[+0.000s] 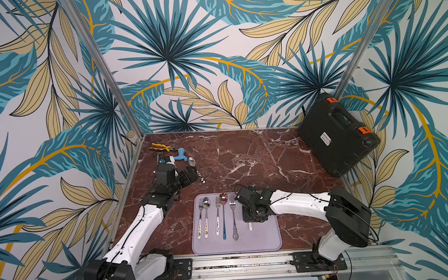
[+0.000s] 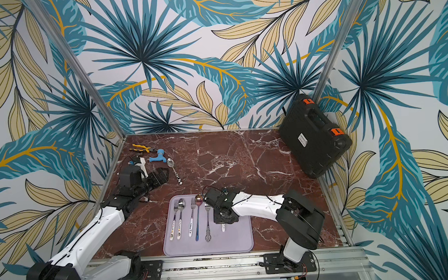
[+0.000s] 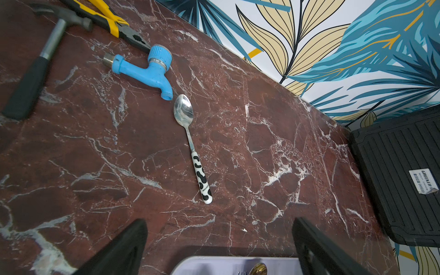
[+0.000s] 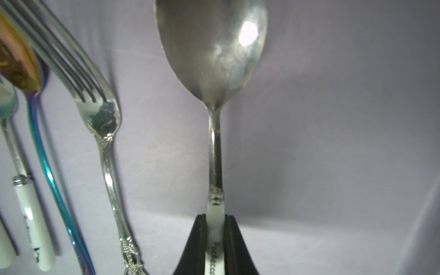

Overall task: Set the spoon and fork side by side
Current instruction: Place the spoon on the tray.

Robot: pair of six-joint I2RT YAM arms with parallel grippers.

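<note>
A lavender tray (image 1: 262, 238) lies at the front of the table. My right gripper (image 4: 215, 220) is shut on the white handle of a silver spoon (image 4: 215, 154), just over the tray and right of an ornate silver fork (image 4: 107, 152). In both top views the gripper (image 1: 251, 219) hides most of that spoon; only its handle end (image 2: 223, 228) shows. My left gripper (image 3: 220, 222) is open and holds nothing, above the table short of a cow-patterned spoon (image 3: 192, 147) that lies at the back left (image 1: 197, 171).
Left of the ornate fork (image 1: 233, 219) on the tray lie a blue-handled golden spoon (image 1: 223, 217) and white-handled forks and a spoon. Pliers (image 1: 162, 147), a blue tap (image 1: 180, 154) and a hammer (image 3: 35, 66) lie at the back left. A black case (image 1: 338, 137) leans at the back right.
</note>
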